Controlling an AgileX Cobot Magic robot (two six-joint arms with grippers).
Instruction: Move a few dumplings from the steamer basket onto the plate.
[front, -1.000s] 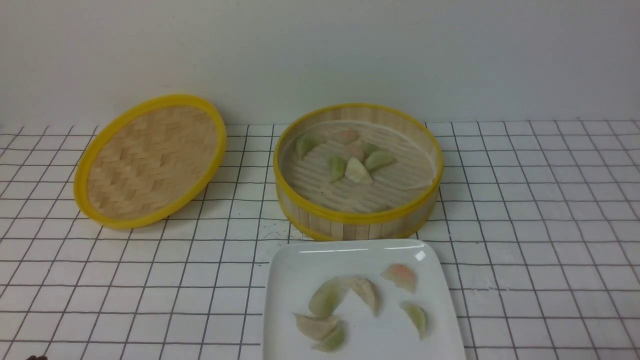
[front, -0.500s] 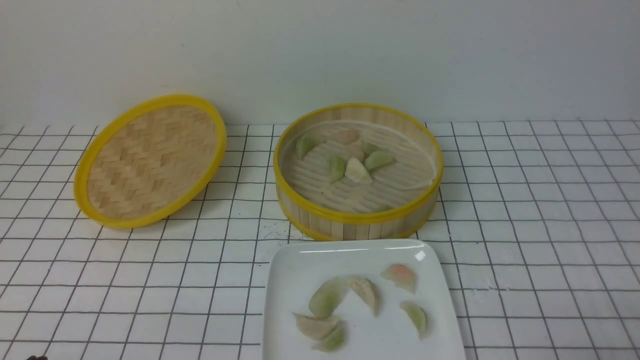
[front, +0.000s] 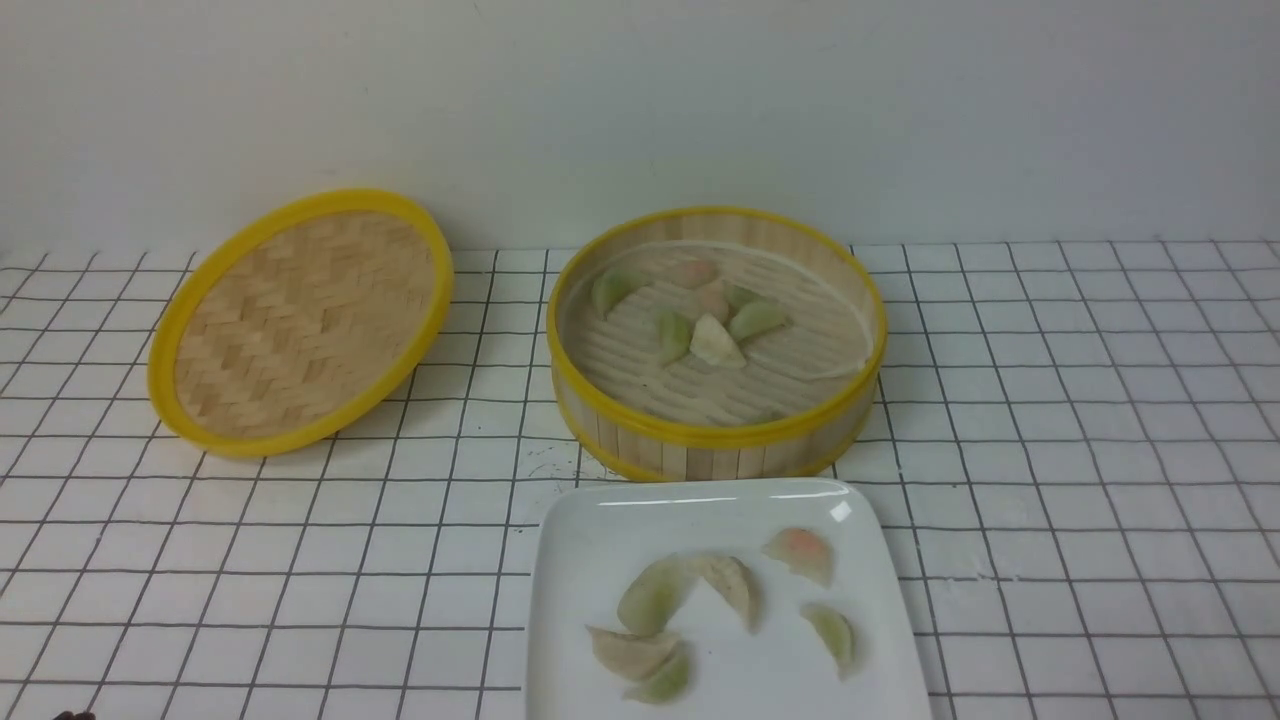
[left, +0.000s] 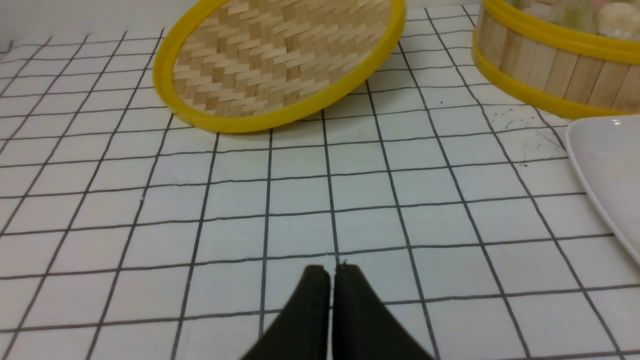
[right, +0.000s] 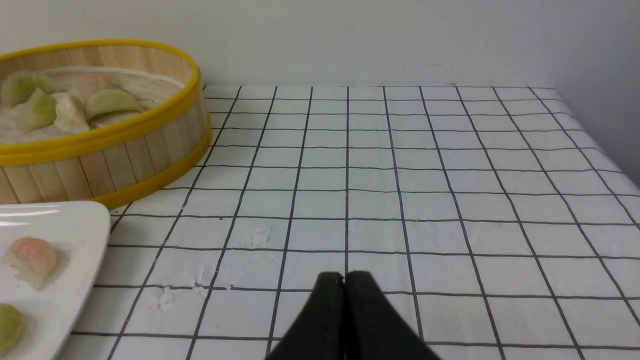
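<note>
On the far left of the counter (front: 1050, 420), from my front camera, I see the woven lid (front: 300, 320) with its yellow rim, propped at a tilt with its hollow side toward me, well apart from everything else. My left gripper (left: 332, 272) shows only in its own wrist camera: its black jaws are pressed together with nothing between them, hanging over bare gridded cloth, the lid ahead of them.

Moving right, the steamer basket (front: 715, 445) stands upright near the back wall. I count roughly six or seven dumplings in the basket (front: 715, 340), clustered toward the middle and back of the slatted floor: pale green ones, a pinkish pair behind, a whitish one in front. Some overlap, so I cannot give an exact count.

Just in front of the basket sits the white plate (front: 590, 540), its far edge near the basket's lower rim; whether they touch I cannot tell. I count six dumplings on the plate (front: 735, 585): two touching near the centre, two touching at the near left, a pinkish one and a green one apart on the right.

Farther right, my right gripper (right: 345, 277) appears only in its wrist camera, jaws closed on nothing, above empty grid beside the plate's corner.
</note>
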